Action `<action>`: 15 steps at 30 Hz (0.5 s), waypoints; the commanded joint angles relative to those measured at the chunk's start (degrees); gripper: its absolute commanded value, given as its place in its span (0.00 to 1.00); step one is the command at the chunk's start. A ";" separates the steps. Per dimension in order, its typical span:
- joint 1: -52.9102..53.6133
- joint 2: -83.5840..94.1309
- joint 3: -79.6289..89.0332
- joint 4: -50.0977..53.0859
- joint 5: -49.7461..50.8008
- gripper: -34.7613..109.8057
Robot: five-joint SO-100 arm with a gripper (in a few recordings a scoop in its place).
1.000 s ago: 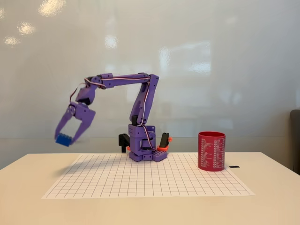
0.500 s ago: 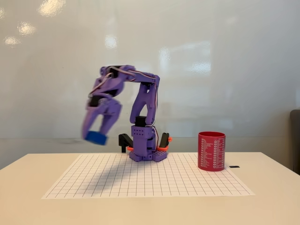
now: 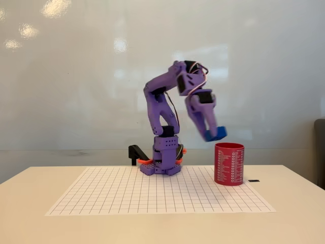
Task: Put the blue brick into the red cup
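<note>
Fixed view. The purple two-finger hand [image 3: 213, 133] points downward with its fingers clamped on the small bright-blue plastic brick [image 3: 216, 134], which sits at the fingertips, in the air, just above and slightly left of the rim of the red straight-sided cylindrical cup with white print [image 3: 229, 163]. Brick and cup do not touch. The purple jointed arm [image 3: 165, 101] rises from its base, folds at the elbow and bends toward the right of the picture. A second ago the arm reached out to the left with the brick held low over the white gridded paper mat [image 3: 152, 195]; it has since swung across its base, carrying the brick to the cup's side. The transport step therefore appears nearly complete; what remains, by judgement, is a small shift rightward to centre the brick over the cup's mouth, then release. The cup stands upright at the mat's right edge on the pale counter [image 3: 30, 218].
</note>
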 commanded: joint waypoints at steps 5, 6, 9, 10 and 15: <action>-24.79 5.01 -2.11 4.48 4.31 0.23; -26.72 5.62 -0.53 4.31 5.27 0.23; -29.79 7.91 4.57 2.55 7.47 0.23; -29.79 8.53 5.98 1.67 7.82 0.23; -28.92 9.76 9.23 0.35 8.00 0.23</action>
